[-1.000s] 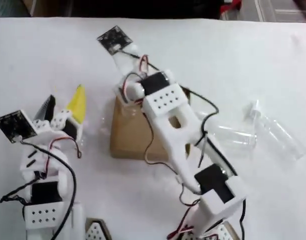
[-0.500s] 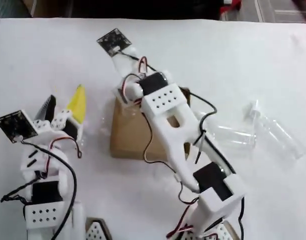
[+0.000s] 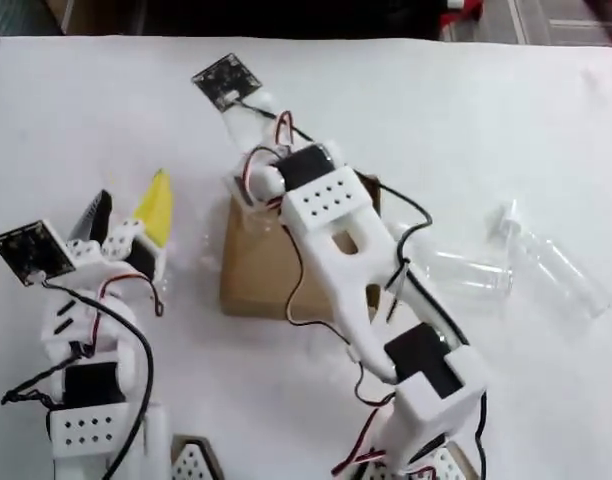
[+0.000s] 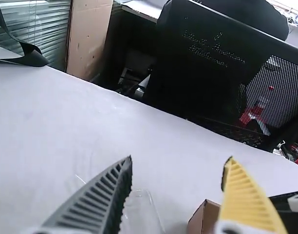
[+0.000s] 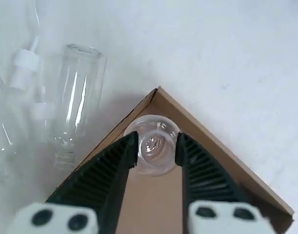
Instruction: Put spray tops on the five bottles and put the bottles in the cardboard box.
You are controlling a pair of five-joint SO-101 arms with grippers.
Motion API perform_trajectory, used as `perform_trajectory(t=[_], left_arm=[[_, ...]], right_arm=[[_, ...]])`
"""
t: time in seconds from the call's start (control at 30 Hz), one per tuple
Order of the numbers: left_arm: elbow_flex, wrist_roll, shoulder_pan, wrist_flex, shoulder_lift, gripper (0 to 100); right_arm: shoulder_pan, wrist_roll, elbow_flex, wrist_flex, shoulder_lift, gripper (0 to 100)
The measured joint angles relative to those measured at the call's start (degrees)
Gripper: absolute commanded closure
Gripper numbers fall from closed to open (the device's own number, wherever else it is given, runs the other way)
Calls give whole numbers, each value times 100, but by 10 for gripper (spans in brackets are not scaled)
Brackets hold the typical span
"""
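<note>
Right hand (image 5: 156, 141) is clamped on a clear bottle (image 5: 152, 127), ribbed fingers (image 5: 117, 163) pinching it from both sides. The bottle shows end-on, so its long axis runs along the hand's approach line, roughly straight down. Can't tell from this end whether a spray top is fitted. Directly under it is the cardboard box (image 5: 214, 148), specifically one corner: the bottle sits just inside the two walls that meet there, brown floor visible below. My read is that the step in hand is the drop into the box. What matters is bottle-to-corner: little slack toward either wall, open room toward the box middle, so a nudge inward before letting go looks safer than a straight release. In the high view the right arm (image 3: 336, 215) lies diagonally across the box and covers much of it. Outside that corner a loose bottle (image 5: 76, 105) lies flat on the desk (image 5: 236, 48), with a white spray top (image 5: 23, 73) next to it. The high view puts two other bottles on the right arm's side, well apart from the left arm. Left hand (image 4: 178, 163) is wide open, holds nothing and hovers over the desk on the box's far side. Something clear lies under it, can't tell what.
</note>
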Motion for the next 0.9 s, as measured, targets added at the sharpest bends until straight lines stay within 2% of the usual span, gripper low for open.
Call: perform_trajectory(t=[0.1, 0.2, 0.27, 0.9], left_arm=[[0, 0, 0, 0, 0, 722], [0, 0, 0, 0, 0, 722], [0, 0, 0, 0, 0, 722], [0, -149, 202, 0, 0, 722]], right_arm=[[-9, -18, -9, -44, 141, 904], [-18, -18, -26, -105, 211, 991], [0, 0, -35, -105, 211, 964], [105, 0, -246, -466, 290, 981]])
